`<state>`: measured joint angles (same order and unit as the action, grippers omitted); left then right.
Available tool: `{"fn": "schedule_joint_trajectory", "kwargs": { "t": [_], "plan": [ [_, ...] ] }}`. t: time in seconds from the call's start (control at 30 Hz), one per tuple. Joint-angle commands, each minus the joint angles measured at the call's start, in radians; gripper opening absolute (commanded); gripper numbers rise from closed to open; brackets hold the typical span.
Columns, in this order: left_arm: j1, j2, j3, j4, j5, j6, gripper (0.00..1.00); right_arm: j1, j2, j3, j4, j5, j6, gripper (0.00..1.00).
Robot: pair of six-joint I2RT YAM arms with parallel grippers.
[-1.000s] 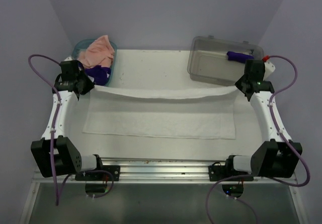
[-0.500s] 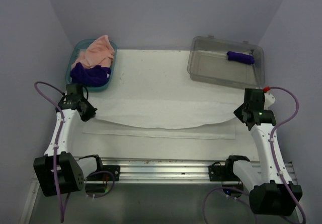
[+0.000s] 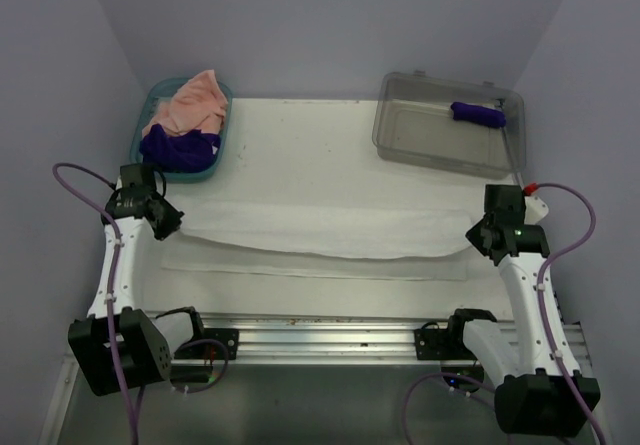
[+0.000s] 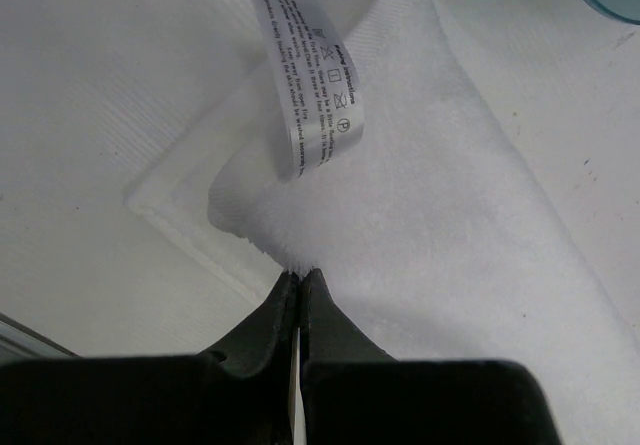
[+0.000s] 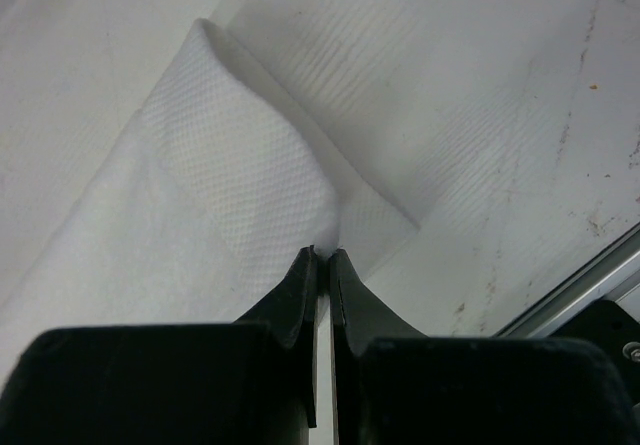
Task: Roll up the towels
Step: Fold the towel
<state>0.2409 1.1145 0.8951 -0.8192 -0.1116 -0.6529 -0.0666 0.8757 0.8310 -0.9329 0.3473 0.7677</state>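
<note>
The large white towel [image 3: 320, 233] lies folded lengthwise across the table, its upper layer held off the lower one. My left gripper [image 3: 170, 222] is shut on its left corner [image 4: 300, 255], where a care label [image 4: 310, 75] sticks up. My right gripper [image 3: 475, 235] is shut on the right corner [image 5: 325, 235]. A peach-pink towel [image 3: 190, 103] and a dark purple towel [image 3: 178, 148] lie crumpled in the teal basket [image 3: 140, 137]. A rolled dark purple towel [image 3: 478, 114] lies in the clear grey bin [image 3: 400, 135].
The teal basket stands at the back left, the grey bin at the back right. A metal rail [image 3: 320, 327] runs along the near table edge. Purple walls close in both sides.
Both grippers have carried the towel's far edge from the back toward the near side, folding it over the lower layer. Over the last half second they slowed but kept moving.
</note>
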Motion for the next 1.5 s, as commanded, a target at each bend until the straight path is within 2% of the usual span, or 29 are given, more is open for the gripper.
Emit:
{"fn": "schedule_joint_trajectory", "kwargs": {
  "t": [0.0, 0.37, 0.57, 0.6, 0.63, 0.67, 0.7, 0.73, 0.77, 0.83, 0.87, 1.0, 1.03, 1.1, 1.13, 1.2, 1.47],
  "plan": [
    [0.018, -0.016, -0.019, -0.008, -0.031, -0.002, 0.0, -0.004, -0.021, -0.015, -0.032, 0.015, 0.038, 0.0],
    [0.021, 0.015, -0.13, 0.046, -0.019, -0.017, 0.0, -0.004, 0.003, -0.11, 0.006, 0.001, 0.058, 0.0],
    [0.02, 0.01, -0.13, 0.034, -0.028, -0.03, 0.0, -0.004, -0.004, -0.138, 0.022, 0.001, 0.053, 0.0],
    [0.02, 0.01, -0.128, 0.029, -0.026, -0.03, 0.0, -0.004, -0.001, -0.136, 0.02, -0.004, 0.039, 0.03],
    [0.021, 0.008, -0.13, 0.028, -0.023, -0.025, 0.05, -0.004, 0.0, -0.132, 0.02, -0.004, 0.035, 0.11],
    [0.021, 0.007, -0.124, 0.025, -0.014, -0.025, 0.15, -0.004, 0.002, -0.121, 0.02, -0.004, 0.028, 0.3],
    [0.021, 0.008, -0.121, 0.017, -0.008, -0.025, 0.28, -0.004, 0.0, -0.115, 0.026, -0.005, 0.01, 0.4],
    [0.02, 0.005, -0.116, 0.015, -0.002, -0.022, 0.52, -0.004, -0.007, -0.107, 0.032, -0.01, -0.004, 0.48],
    [0.021, -0.002, -0.102, 0.014, 0.004, -0.014, 0.58, -0.004, -0.009, -0.087, 0.045, -0.017, -0.021, 0.56],
    [0.021, -0.041, -0.088, 0.023, 0.01, -0.001, 0.73, -0.004, -0.009, -0.054, 0.052, -0.025, -0.071, 0.58],
    [0.021, -0.057, -0.065, 0.023, -0.008, 0.012, 0.74, -0.004, -0.006, -0.015, 0.054, -0.03, -0.088, 0.59],
    [0.006, -0.133, -0.041, 0.124, 0.081, 0.062, 0.68, -0.006, 0.031, 0.03, 0.126, -0.114, -0.186, 0.53],
    [-0.032, -0.127, -0.038, 0.14, 0.093, 0.059, 0.66, -0.004, 0.06, 0.033, 0.172, -0.151, -0.195, 0.51],
    [-0.101, -0.07, -0.016, 0.17, 0.089, 0.033, 0.64, -0.004, 0.181, 0.046, 0.219, -0.243, -0.209, 0.43],
    [-0.176, -0.043, -0.009, 0.179, 0.082, 0.024, 0.63, -0.004, 0.224, 0.056, 0.227, -0.261, -0.214, 0.38],
    [-0.224, 0.046, -0.005, 0.216, 0.087, 0.007, 0.63, -0.004, 0.34, 0.065, 0.267, -0.286, -0.22, 0.32],
    [-0.226, 0.296, -0.062, 0.322, 0.096, -0.025, 0.62, -0.006, 0.653, 0.143, 0.367, -0.297, -0.246, 0.25]
  ]
}}
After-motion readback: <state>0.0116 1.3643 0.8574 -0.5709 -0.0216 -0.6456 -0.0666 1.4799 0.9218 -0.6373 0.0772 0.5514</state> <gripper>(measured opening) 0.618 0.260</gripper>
